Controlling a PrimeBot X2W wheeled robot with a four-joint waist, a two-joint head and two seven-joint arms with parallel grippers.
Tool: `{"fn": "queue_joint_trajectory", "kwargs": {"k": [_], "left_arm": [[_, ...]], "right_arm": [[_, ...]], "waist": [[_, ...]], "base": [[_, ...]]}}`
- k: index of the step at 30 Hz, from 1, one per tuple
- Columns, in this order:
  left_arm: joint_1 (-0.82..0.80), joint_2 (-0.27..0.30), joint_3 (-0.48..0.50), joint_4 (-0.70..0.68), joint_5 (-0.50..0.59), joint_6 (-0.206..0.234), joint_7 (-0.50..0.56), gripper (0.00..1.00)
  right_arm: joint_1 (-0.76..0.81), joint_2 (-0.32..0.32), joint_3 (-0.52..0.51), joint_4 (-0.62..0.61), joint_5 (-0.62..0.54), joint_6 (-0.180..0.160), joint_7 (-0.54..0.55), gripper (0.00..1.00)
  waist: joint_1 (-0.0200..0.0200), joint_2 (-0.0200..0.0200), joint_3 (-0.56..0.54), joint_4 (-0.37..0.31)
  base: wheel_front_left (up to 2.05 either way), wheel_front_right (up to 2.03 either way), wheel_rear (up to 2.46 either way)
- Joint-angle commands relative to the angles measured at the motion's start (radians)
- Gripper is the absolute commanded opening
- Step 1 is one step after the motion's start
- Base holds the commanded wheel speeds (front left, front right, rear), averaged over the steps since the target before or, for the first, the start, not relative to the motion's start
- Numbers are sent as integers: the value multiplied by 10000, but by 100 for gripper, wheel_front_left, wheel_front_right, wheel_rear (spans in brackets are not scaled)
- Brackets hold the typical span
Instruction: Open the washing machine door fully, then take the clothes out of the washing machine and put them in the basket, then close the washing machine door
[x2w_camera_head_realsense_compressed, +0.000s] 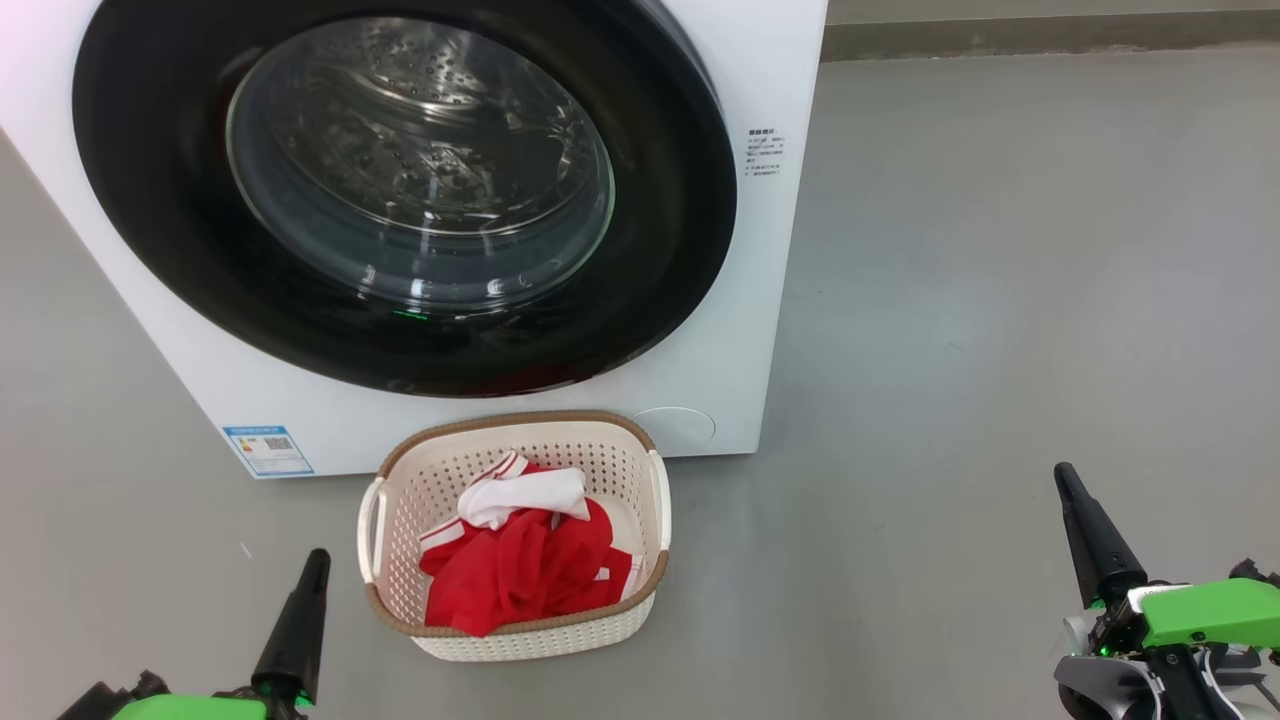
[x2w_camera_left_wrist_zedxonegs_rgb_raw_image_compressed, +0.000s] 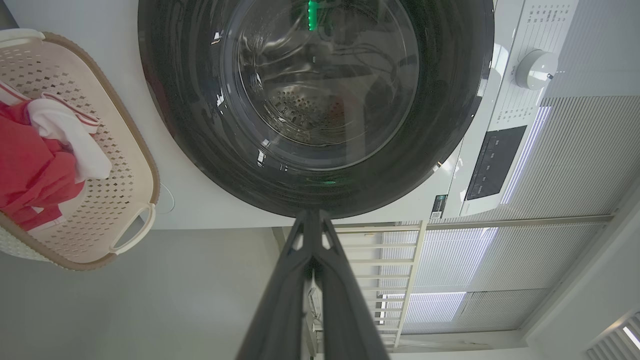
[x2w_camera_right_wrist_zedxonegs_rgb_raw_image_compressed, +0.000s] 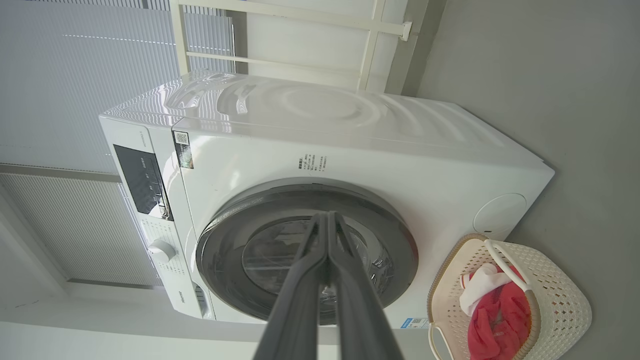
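The washing machine stands in front of me with its door flat against the front, black rim and glass bowl facing me. The cream basket sits on the floor just below the door. In it lie the clothes, red with a white part on top. My left gripper is shut and empty, left of the basket. My right gripper is shut and empty, far right.
Grey floor spreads wide to the right of the machine. A blue sticker marks the machine's lower left front. The control dial and dark panel sit along the machine's top. Window blinds and a white rail stand behind it.
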Motion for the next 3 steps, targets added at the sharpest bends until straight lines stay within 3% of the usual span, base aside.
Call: {"fn": "queue_joint_trajectory", "kwargs": {"k": [1,3], "left_arm": [[-397,93,359,-205,-44,-71,70,0],[-397,93,359,-205,-43,-71,71,0]], "right_arm": [[-417,-54,145,-246,-89,-7,75,0],[-417,-52,142,-246,-91,-7,77,0]], "waist": [[0,0,0,0],[0,0,0,0]], "base": [[0,0,0],[0,0,0]]}}
